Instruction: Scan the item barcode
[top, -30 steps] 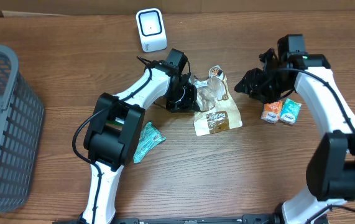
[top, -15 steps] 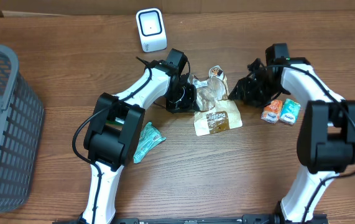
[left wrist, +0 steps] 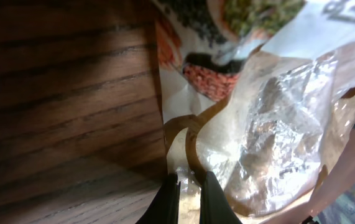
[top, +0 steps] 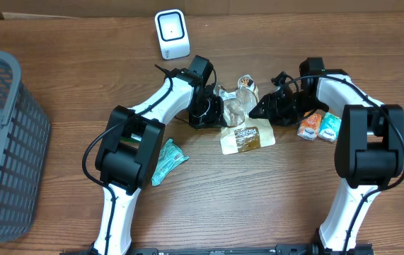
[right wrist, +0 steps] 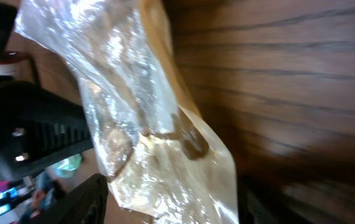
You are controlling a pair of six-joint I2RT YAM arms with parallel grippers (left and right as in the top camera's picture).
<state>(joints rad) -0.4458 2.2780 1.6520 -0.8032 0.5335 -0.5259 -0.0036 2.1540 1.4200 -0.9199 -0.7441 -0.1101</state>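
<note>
Roughly: grey basket (top: pixel 3 142) sat well left of the scanner (top: pixel 171 33), and a teal pkt (top: pixel 166 161) lay below the scanner, nearer the robot. L gripper (left wrist: pixel 188 193) was pinched shut on the edge of the snack bag (top: pixel 243 122), which lay crumpled on the table (top: pixel 293 198) just below-right of the scanner. R gripper (top: pixel 260 110), further right of the scanner, had jaws wide w/ the bag's other end between them, not clamped afaict. Two small pkts (top: pixel 318 126) lay right again. Risks, imo: if R closed on loose film only, the bag could slip or tear on lifting. Arms pulling apart could wrinkle the barcode, so no read. Barcode side wasn't clear and might face away from the scanner.
</note>
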